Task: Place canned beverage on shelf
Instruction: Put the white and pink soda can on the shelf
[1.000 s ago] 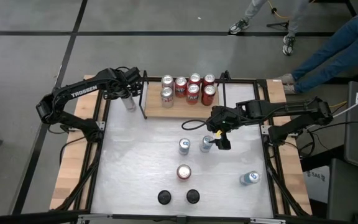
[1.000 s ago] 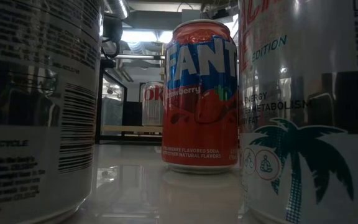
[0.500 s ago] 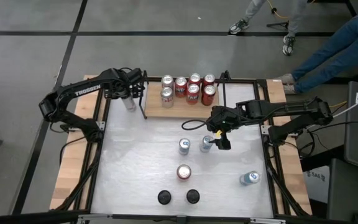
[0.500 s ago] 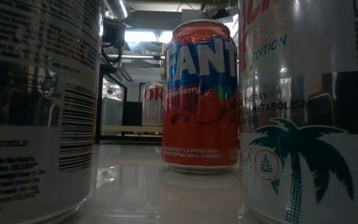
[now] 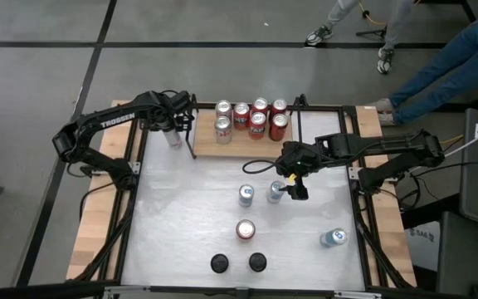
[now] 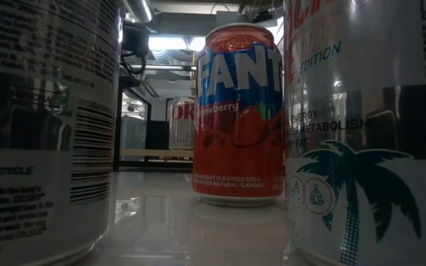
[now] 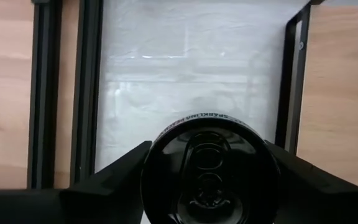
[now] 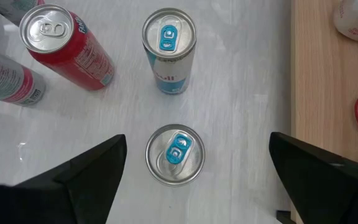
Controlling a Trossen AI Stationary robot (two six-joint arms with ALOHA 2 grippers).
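High view: my left gripper, at upper left of the frame, has its fingers closed around a black-topped can just left of the shelf, which carries seven cans. At centre right, my right gripper hangs spread wide over a silver can on the white table.

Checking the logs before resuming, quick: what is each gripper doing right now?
Left gripper: fingers around a dark-topped can beside the shelf.
Right gripper: open, hovering over a silver can, holding nothing.
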